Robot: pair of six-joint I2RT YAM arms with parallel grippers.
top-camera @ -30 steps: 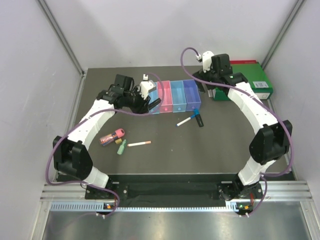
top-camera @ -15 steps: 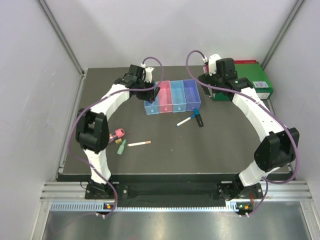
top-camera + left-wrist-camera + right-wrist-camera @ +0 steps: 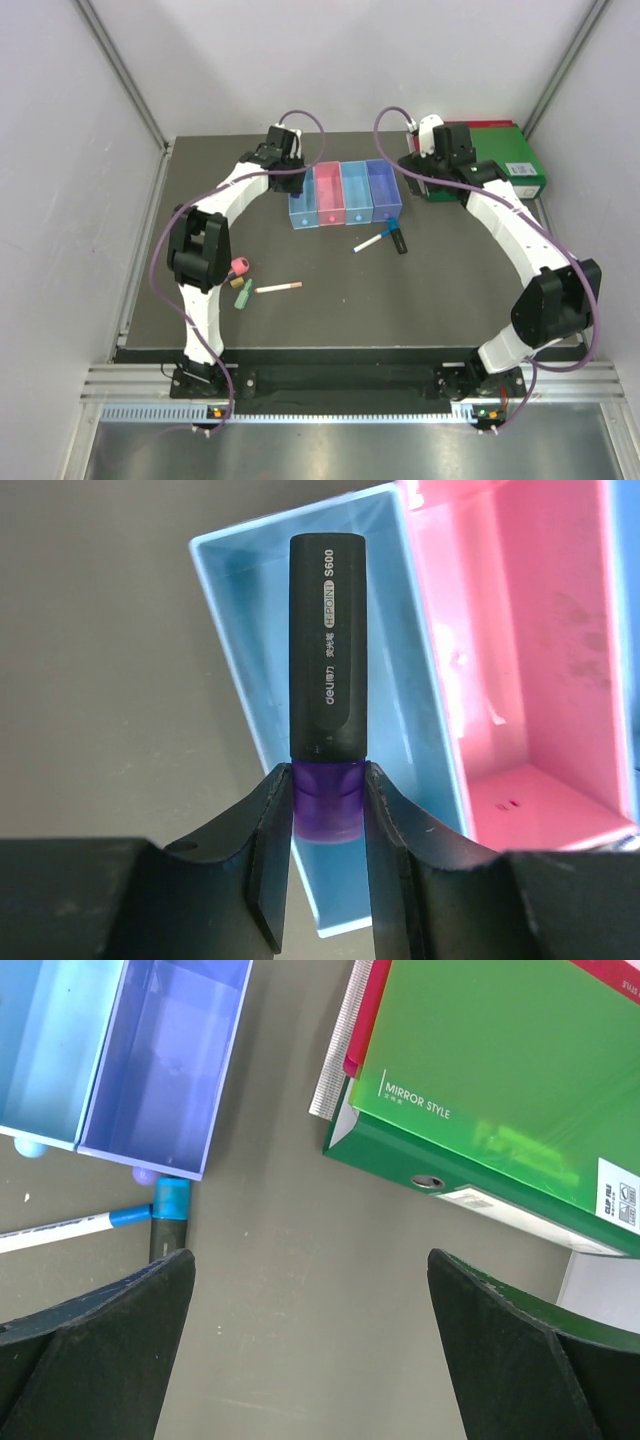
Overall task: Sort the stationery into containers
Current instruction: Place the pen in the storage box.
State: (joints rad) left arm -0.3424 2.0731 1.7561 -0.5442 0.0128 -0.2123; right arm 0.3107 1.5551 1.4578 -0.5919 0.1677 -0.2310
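My left gripper (image 3: 328, 800) is shut on the purple end of a purple-black highlighter (image 3: 328, 650). It hangs over the light blue end box (image 3: 236, 630) of the containers (image 3: 345, 193), next to the pink box (image 3: 500, 650). In the top view that gripper (image 3: 287, 165) sits at the row's back left. On the table lie a pink highlighter (image 3: 238, 267), a green highlighter (image 3: 243, 293), a pink-ended white pen (image 3: 278, 287), a blue-ended white pen (image 3: 370, 242) and a dark blue highlighter (image 3: 398, 238). My right gripper (image 3: 310, 1260) is open over bare table between the purple box (image 3: 165, 1060) and the binder.
A large green binder (image 3: 500, 1090) lies at the back right, with a red edge beneath it. The binder (image 3: 500, 165) nearly touches the right wall. Grey walls close in the table on both sides and behind.
My left arm has moved a little toward the back and down, carrying the highlighter over the end box. The right wrist has shifted slightly to the right.
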